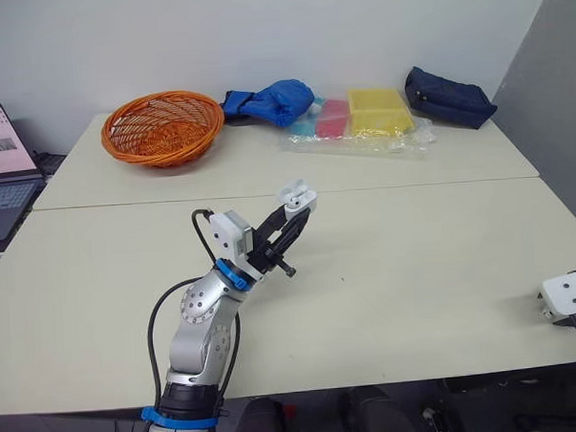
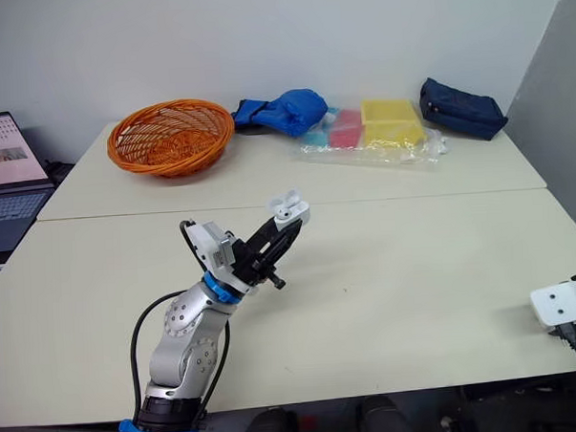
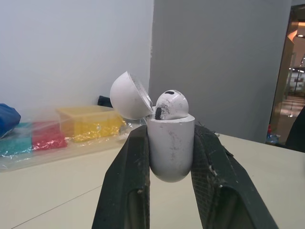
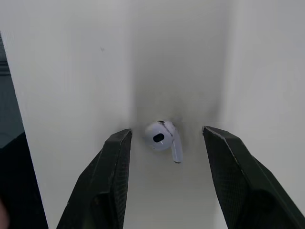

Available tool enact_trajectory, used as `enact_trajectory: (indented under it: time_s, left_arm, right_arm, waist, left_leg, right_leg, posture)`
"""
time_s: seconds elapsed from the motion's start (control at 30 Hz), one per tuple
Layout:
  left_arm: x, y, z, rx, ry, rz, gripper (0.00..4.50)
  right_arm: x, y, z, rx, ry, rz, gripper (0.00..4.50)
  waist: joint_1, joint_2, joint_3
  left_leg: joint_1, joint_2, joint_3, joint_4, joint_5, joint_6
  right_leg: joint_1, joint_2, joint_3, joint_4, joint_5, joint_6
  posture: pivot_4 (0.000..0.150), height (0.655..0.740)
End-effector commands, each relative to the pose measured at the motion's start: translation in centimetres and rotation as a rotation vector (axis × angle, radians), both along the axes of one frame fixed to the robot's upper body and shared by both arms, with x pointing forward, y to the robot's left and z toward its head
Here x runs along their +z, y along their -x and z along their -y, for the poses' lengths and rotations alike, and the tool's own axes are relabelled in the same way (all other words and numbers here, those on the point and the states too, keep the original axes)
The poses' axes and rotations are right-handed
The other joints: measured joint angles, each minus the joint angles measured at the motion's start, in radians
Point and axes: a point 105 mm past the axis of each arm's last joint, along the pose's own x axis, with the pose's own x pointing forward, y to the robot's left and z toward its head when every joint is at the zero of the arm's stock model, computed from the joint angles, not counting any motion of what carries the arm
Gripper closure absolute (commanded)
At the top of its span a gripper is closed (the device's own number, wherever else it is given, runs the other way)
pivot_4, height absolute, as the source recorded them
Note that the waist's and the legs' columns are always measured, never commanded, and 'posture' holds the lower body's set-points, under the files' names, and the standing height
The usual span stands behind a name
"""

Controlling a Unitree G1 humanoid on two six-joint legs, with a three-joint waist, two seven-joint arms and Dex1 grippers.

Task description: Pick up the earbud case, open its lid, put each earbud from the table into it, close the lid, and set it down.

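My left gripper [image 1: 293,208] is raised above the middle of the table and is shut on the white earbud case [image 1: 296,193]. In the left wrist view the case [image 3: 170,145] sits upright between the two black fingers, with its lid [image 3: 129,95] swung open. One white earbud [image 3: 170,105] pokes out of the case's top. Near the table's right front edge, my right gripper [image 4: 167,131] is open and points down at the table. A second white earbud [image 4: 163,137] lies on the table between its fingers [image 4: 112,176], touching neither.
At the back of the far table stand an orange wicker basket [image 1: 162,127], a blue cloth bundle [image 1: 273,102], a plastic bag of coloured boxes [image 1: 360,122] and a navy pouch [image 1: 447,97]. A laptop [image 1: 4,171] sits off the left edge.
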Motion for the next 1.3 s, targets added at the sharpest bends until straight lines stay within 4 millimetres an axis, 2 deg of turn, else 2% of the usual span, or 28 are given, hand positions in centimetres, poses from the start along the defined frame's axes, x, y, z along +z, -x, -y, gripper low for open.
enact_trajectory:
  time_s: [0.03,0.67,0.77,0.9,1.1,1.2,1.27,1.3]
  left_arm:
    - [1.2,0.5,0.1,-0.006,0.012,0.051,3.73]
    - [1.3,0.5,0.1,0.002,0.009,0.052,3.73]
    - [1.3,0.5,0.0,0.005,0.009,0.052,3.73]
    - [1.3,0.5,0.1,0.003,0.009,0.052,3.73]
    - [1.4,0.5,0.1,0.008,0.01,0.052,3.73]
    - [1.4,0.6,0.1,0.007,0.009,0.052,3.73]
    - [1.4,0.6,0.0,0.007,0.008,0.052,3.73]
    - [1.4,0.5,0.0,0.007,0.008,0.053,3.73]
  right_arm:
    - [0.4,-0.2,0.0,0.019,0.007,0.011,2.07]
    - [-0.5,-0.8,-0.7,0.09,0.025,-0.005,2.07]
    - [-0.6,-0.8,-0.7,0.101,0.032,-0.008,2.65]
    - [-0.7,-0.9,-0.7,0.124,0.047,-0.007,4.01]
    - [-0.7,-1.1,-0.8,0.118,0.04,-0.003,4.11]
    - [-0.1,-1.5,-1.3,0.095,0.004,0.023,4.11]
    - [1.1,-2.3,-2.7,0.067,-0.072,0.072,4.11]
    - [2.5,-3.2,-4.6,-0.013,-0.19,0.115,4.11]
  waist:
    - [0.0,0.0,0.0]
    - [-0.002,-0.002,0.001]
    - [-0.003,-0.002,0.0]
    - [-0.008,-0.004,0.0]
    - [-0.013,-0.005,0.0]
    - [-0.015,-0.005,0.0]
    - [-0.018,-0.005,0.0]
    - [-0.021,-0.006,0.0]
  left_leg:
    - [0.0,0.0,0.0,0.0,0.0,0.0]
    - [0.003,0.0,0.0,0.001,0.0,0.0]
    - [0.003,0.0,0.0,0.001,0.0,0.0]
    - [0.003,0.0,0.0,0.001,0.0,0.0]
    - [0.004,0.0,0.0,0.001,0.0,0.0]
    - [0.004,0.0,0.001,0.001,0.0,0.0]
    - [0.004,0.0,0.001,0.001,0.0,0.0]
    - [0.004,0.0,0.001,0.001,0.0,0.0]
  right_leg:
    - [0.0,0.0,0.0,0.0,0.0,0.0]
    - [0.003,0.0,0.0,0.0,0.0,0.0]
    - [0.003,0.0,0.0,0.0,0.0,0.0]
    - [0.003,0.0,0.001,0.0,0.0,0.0]
    - [0.004,0.0,0.001,0.0,0.0,0.0]
    - [0.004,0.0,0.002,0.0,0.0,0.0]
    - [0.004,0.0,0.002,0.0,0.0,0.0]
    - [0.004,0.0,0.002,0.0,0.0,0.0]
  posture:
    - [0.15,0.74]
    - [0.15,0.74]
    - [0.15,0.74]
    - [0.15,0.74]
    - [0.15,0.74]
    - [0.15,0.74]
    - [0.15,0.74]
    - [0.15,0.74]
